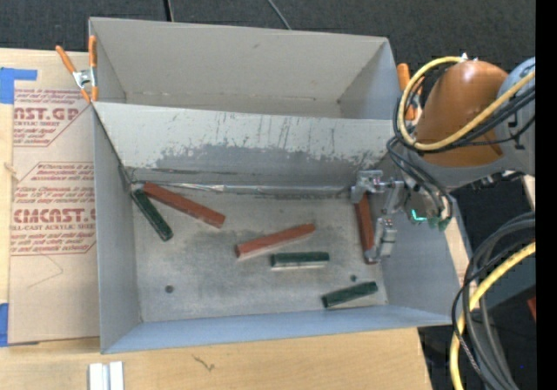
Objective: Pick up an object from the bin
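Observation:
My gripper [383, 227] is low at the bin's right side, close to the right wall. A red-brown flat bar [365, 225] stands on end right against the gripper's left side; whether it is gripped is not visible. A dark green bar [350, 295] lies on the floor just below the gripper, near the front right corner. To the left of it lies a green bar with a pale edge [299, 260].
Another red-brown bar [275, 241] lies slanted in the middle of the floor. At the left, a longer red-brown bar [183, 205] and a dark green bar [151, 215] lie together near the back wall. The arm with its orange cover and yellow cables hangs over the right rim.

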`<action>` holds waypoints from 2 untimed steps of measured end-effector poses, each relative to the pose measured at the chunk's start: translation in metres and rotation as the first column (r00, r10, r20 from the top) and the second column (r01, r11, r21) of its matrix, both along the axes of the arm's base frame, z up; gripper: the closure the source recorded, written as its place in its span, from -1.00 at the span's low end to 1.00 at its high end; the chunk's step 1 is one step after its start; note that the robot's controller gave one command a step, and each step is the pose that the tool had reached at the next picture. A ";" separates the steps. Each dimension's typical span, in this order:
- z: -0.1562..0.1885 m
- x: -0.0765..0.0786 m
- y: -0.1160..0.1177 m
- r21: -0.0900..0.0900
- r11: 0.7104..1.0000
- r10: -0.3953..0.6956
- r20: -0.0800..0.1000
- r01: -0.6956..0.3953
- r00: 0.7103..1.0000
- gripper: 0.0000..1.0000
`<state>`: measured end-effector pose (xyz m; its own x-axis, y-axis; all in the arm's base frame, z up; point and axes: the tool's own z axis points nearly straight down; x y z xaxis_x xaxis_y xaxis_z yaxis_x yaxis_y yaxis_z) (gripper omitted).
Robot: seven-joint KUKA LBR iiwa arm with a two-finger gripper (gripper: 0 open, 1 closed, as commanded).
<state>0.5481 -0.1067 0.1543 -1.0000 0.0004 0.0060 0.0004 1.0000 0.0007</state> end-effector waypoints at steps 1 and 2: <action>0.004 0.002 0.000 -0.001 1.000 0.001 0.008 -0.001 1.000 -1.00; -0.037 -0.032 0.010 -0.003 0.999 0.036 0.015 -0.036 0.999 -1.00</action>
<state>0.5161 -0.0967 0.1169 -0.9993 -0.0353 -0.0093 -0.0353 0.9994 -0.0021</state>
